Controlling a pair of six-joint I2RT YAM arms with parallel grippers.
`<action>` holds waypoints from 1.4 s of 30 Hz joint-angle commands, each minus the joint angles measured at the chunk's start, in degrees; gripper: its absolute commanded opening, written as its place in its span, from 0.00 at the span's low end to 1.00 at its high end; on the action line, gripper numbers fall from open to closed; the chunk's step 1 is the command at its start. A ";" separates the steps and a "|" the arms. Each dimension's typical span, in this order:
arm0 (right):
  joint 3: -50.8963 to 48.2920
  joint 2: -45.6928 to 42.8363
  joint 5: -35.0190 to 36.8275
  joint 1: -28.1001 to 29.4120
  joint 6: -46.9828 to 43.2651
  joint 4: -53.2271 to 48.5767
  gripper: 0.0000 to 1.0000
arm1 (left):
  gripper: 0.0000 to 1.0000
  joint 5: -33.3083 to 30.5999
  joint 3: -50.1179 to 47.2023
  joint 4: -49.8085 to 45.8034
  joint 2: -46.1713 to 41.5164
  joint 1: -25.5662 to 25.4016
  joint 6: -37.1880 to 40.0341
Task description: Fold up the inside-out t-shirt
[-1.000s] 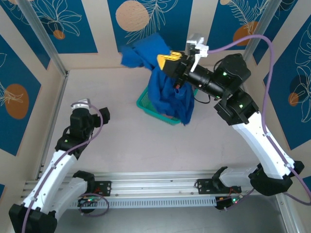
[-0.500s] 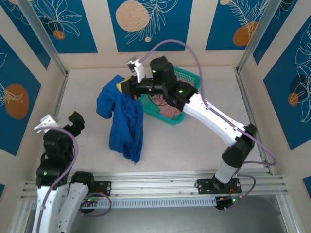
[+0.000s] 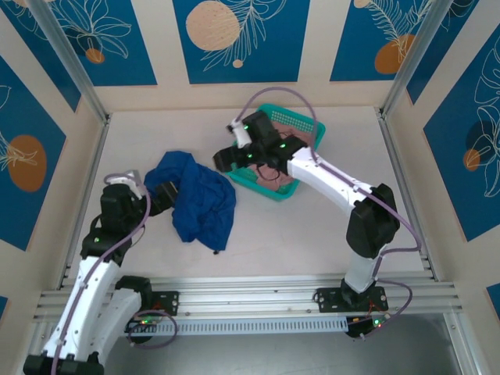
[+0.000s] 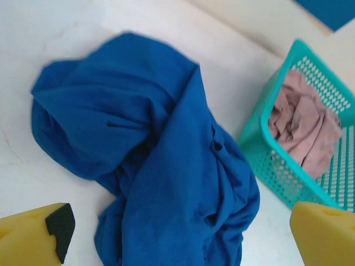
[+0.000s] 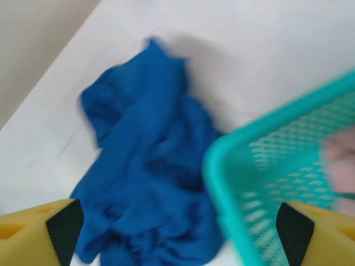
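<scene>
Starting the fold: t-shirt (image 3: 195,199) lies crumpled toward the worktop's left edge; left gripper (image 4: 178,227) and right gripper (image 5: 177,217) gape empty. Next I'd spread it flat.

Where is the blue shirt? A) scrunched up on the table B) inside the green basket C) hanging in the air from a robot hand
A: the blue shirt lies scrunched on the table beside the basket, which holds a pink cloth.
</scene>
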 commanded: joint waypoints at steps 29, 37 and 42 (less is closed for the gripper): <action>23.82 27.35 20.05 -19.71 -9.25 -23.09 0.37 | 1.00 0.14 -2.17 -0.28 -4.49 -1.21 3.31; 25.30 29.92 27.09 -29.81 -23.12 -22.03 0.17 | 1.00 0.94 -3.11 -0.02 -3.59 -1.24 3.82; 25.86 30.25 30.08 -33.39 -27.25 -20.02 0.14 | 1.00 0.85 -3.60 -0.37 -3.51 -1.26 4.49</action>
